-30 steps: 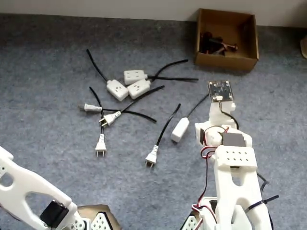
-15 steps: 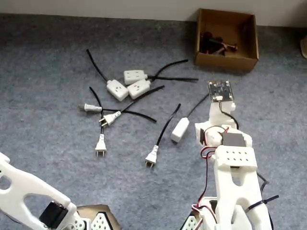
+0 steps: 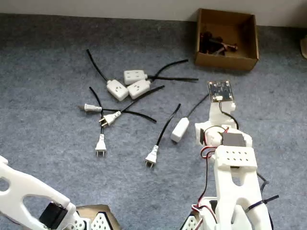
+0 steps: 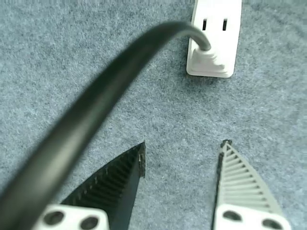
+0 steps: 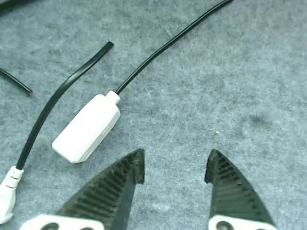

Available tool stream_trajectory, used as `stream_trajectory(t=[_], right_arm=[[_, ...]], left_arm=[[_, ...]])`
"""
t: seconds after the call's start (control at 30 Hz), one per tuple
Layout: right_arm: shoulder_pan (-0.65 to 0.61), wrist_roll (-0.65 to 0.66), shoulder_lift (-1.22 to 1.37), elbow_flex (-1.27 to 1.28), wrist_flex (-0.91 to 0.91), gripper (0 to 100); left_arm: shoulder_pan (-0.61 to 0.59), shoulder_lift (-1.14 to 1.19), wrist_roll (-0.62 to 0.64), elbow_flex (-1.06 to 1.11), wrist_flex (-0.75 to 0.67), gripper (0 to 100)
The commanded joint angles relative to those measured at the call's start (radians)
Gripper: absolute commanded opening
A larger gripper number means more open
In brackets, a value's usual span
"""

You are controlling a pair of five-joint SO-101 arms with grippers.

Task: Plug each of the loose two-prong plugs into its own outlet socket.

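Note:
Three white outlet sockets (image 3: 129, 85) lie clustered at the back left of the grey carpet, and a fourth outlet socket (image 3: 180, 129) (image 5: 86, 129) lies alone near the middle. Several white two-prong plugs on black cords lie loose: one plug (image 3: 89, 108), a second plug (image 3: 109, 118), a third plug (image 3: 100, 145) and another plug (image 3: 151, 157). My right gripper (image 5: 173, 160) hangs open over bare carpet just beside the lone socket; its arm (image 3: 230, 158) stands to that socket's right. My left gripper (image 4: 182, 151) is open above carpet, short of a white socket (image 4: 214, 38) with a thick black cord (image 4: 96, 110) crossing in front.
A cardboard box (image 3: 251, 33) holding small dark parts stands at the back right. The left arm's white links (image 3: 29, 196) sit at the near left corner. Black cords (image 3: 168, 76) trail across the middle of the carpet.
The left arm at the near left corner has sunk slightly toward the near edge. The plugs, sockets and right arm have not moved.

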Motion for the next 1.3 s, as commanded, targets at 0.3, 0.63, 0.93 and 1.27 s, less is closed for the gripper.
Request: stream_trajectory(t=[0.3, 0.63, 0.93, 1.27], right_arm=[[-0.004, 0.011, -0.016, -0.008, -0.024, 20.2], [-0.004, 0.011, -0.016, -0.008, -0.024, 20.2], [-0.004, 0.011, -0.016, -0.008, -0.024, 20.2], [-0.004, 0.011, -0.016, -0.008, -0.024, 20.2]], left_arm=[[0.01, -0.036, -0.006, -0.012, 0.014, 23], [0.067, -0.036, -0.002, -0.01, 0.014, 23], [0.088, -0.117, 0.0, 0.036, 0.014, 23], [0.16, -0.354, 0.0, 0.343, 0.014, 23]])
